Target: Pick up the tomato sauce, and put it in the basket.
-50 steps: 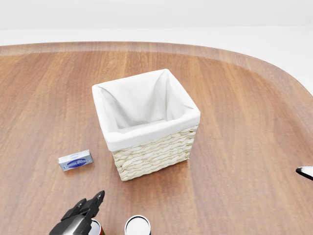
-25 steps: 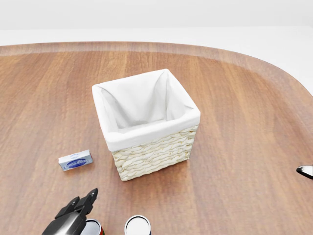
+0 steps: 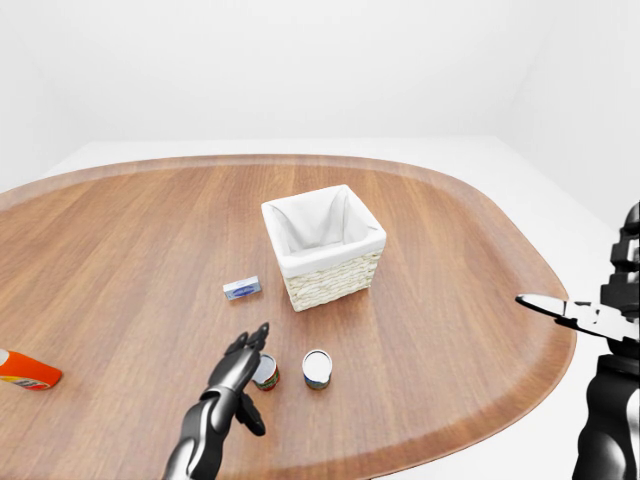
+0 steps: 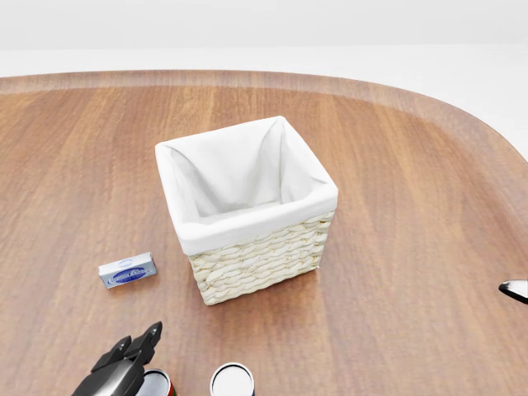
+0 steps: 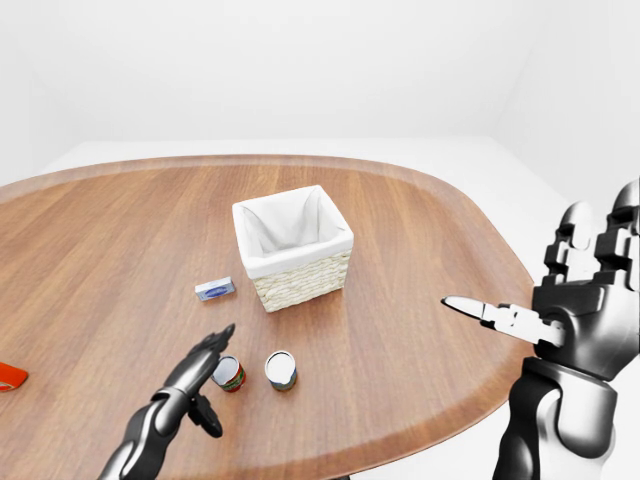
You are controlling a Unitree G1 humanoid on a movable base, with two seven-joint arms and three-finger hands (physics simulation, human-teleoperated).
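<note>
The tomato sauce can [image 3: 267,374], red-labelled with a pale top, stands on the wooden table [image 3: 120,250] at the bottom of the head view [image 4: 157,384]. My left hand [image 3: 244,362] is open just left of it, fingers stretched along its left side and thumb below; I cannot tell if it touches. The wicker basket [image 3: 322,245] with a white liner stands up and to the right of the can, empty. My right hand [image 5: 545,285] is open with fingers spread, off the table's right edge.
A second can [image 3: 317,369] with a white top stands just right of the tomato sauce. A small blue-and-white box [image 3: 242,288] lies left of the basket. An orange-red bottle [image 3: 25,370] lies at the far left. The table's edge curves close below the cans.
In the head view my left hand has drawn back a little toward the bottom left, uncovering more of the red can's top. Basket, box and cans have not moved.
</note>
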